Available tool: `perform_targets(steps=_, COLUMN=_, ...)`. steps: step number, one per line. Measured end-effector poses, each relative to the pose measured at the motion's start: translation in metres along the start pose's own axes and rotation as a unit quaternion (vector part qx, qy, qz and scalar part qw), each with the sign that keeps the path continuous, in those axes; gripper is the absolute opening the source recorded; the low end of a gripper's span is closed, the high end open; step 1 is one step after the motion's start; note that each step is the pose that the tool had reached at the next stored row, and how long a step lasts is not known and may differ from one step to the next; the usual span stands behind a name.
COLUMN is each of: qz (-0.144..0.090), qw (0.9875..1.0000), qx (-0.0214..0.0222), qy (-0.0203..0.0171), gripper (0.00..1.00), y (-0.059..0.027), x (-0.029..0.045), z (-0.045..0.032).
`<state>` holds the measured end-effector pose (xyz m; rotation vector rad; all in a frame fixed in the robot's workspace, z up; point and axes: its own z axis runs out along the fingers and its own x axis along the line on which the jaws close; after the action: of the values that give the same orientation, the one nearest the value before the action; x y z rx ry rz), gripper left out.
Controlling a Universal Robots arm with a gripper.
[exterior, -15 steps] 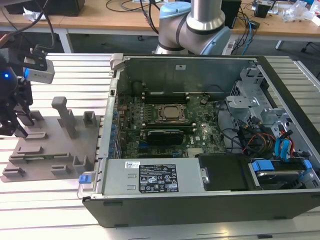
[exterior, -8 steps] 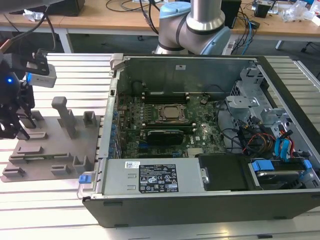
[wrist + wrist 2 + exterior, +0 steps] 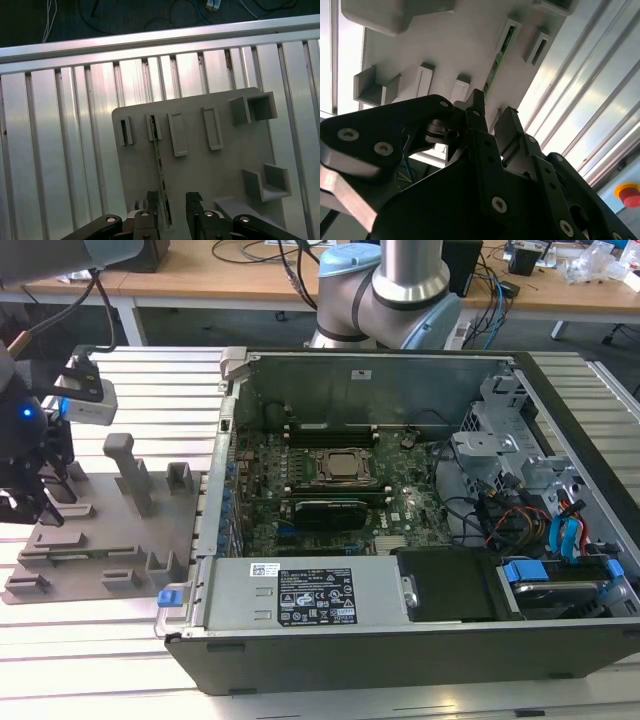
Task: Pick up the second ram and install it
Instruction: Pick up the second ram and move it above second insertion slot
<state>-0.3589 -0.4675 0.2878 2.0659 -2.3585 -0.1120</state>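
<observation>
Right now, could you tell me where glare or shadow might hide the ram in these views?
First wrist view: glare streaks the table slats, yet the second ram stays evenly lit in the grey tray. Second wrist view: the slats wash out white and the gripper is a dark silhouette. Exterior view: even light, little glare.

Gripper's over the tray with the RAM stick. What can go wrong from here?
1. In the first wrist view the second ram sits nearer one finger of the open gripper; closing may shove it sideways in the tray slots.
2. The fingers seem to straddle its end, not its middle, so it may pivot when lifted.
</observation>
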Motion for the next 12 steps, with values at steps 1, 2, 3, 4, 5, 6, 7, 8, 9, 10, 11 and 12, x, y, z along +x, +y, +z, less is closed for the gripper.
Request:
perform_targets(steps=1, qz=0.0, qw=1.0, qx=0.0, qy=0.0, gripper=0.36, y=-0.0001, x=0.0, z=0.0007)
perform_targets(steps=2, qz=0.0, qw=1.0, qx=0.0, qy=0.0, gripper=0.36, y=-0.0001, x=0.0001, z=0.0022)
perform_targets(steps=3, qz=0.0, qw=1.0, qx=0.0, qy=0.0, gripper=0.36, y=-0.0002, x=0.0002, z=0.0037)
perform_targets(steps=4, qz=0.0, qw=1.0, qx=0.0, qy=0.0, gripper=0.36, y=-0.0003, x=0.0002, z=0.005)
perform_targets(steps=5, qz=0.0, qw=1.0, qx=0.0, qy=0.0, gripper=0.36, y=-0.0004, x=0.0003, z=0.0065)
perform_targets(steps=6, qz=0.0, qw=1.0, qx=0.0, qy=0.0, gripper=0.36, y=-0.0005, x=0.0004, z=0.009)
perform_targets(steps=7, qz=0.0, qw=1.0, qx=0.0, qy=0.0, gripper=0.36, y=-0.0006, x=0.0005, z=0.0103)
perform_targets(steps=8, qz=0.0, qw=1.0, qx=0.0, qy=0.0, gripper=0.36, y=-0.0007, x=0.0005, z=0.0119)
perform_targets(steps=9, qz=0.0, qw=1.0, qx=0.0, qy=0.0, gripper=0.36, y=-0.0008, x=0.0006, z=0.014)
perform_targets(steps=10, qz=0.0, qw=1.0, qx=0.0, qy=0.0, gripper=0.36, y=-0.0009, x=0.0007, z=0.016)
perform_targets(steps=11, qz=0.0, qw=1.0, qx=0.0, qy=0.0, gripper=0.36, y=-0.001, x=0.0008, z=0.0171)
perform_targets(steps=12, qz=0.0, qw=1.0, qx=0.0, qy=0.0, gripper=0.36, y=-0.0011, x=0.0009, z=0.0196)
